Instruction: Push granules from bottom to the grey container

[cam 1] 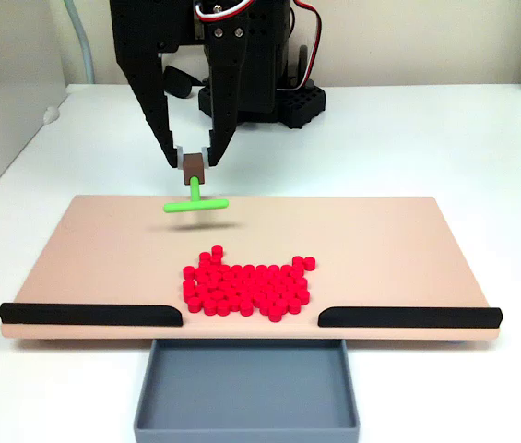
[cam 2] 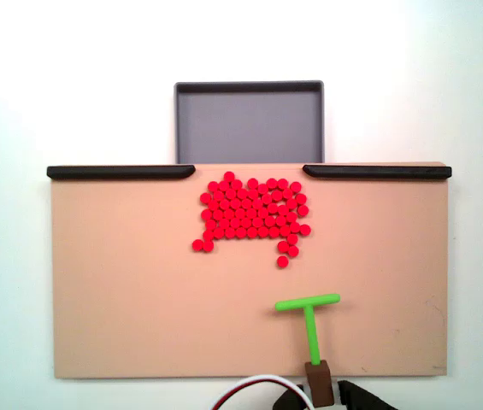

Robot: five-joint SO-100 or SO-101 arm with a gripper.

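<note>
Matt grey container, smooth tan board

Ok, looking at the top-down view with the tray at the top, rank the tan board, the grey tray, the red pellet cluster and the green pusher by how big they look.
1. tan board
2. grey container
3. granules, as a cluster
4. green T-shaped pusher

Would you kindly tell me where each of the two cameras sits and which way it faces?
A fixed view: low in front of the board, facing the arm; the hand grips the pusher.
Another fixed view: overhead, looking straight down; the arm's tip enters at the bottom edge.
Shared: board, granules, tray, pusher.
</note>
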